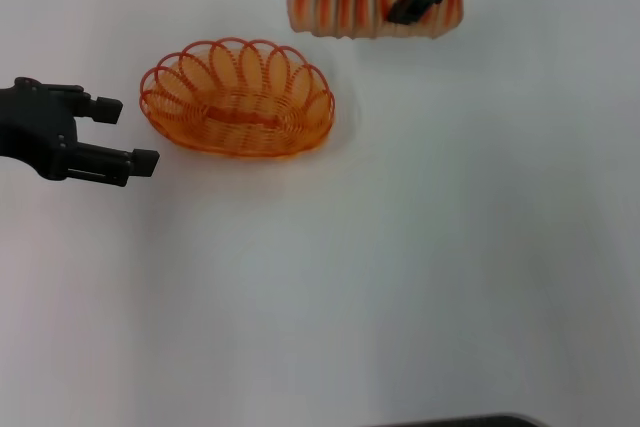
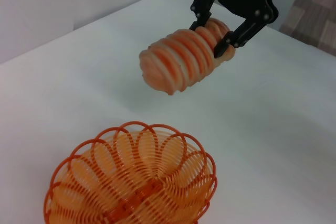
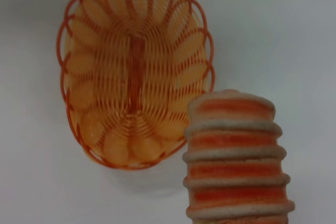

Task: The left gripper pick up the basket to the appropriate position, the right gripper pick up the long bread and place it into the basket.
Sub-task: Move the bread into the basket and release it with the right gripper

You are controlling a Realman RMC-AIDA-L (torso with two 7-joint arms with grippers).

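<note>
Like head view, left wrist shows right hand [image 2: 223,34] lifting long bread [image 2: 184,56].

A plain white tabletop [image 1: 420,277] carries the things. Resting directly on it is one oval orange wire basket [image 1: 238,97] with a looped, scalloped rim and open woven sides, standing upright and empty, toward the far left part of the surface.

Orange wire basket [image 1: 237,97]; tan long bread [image 1: 345,2], orange-red stripes.
</note>
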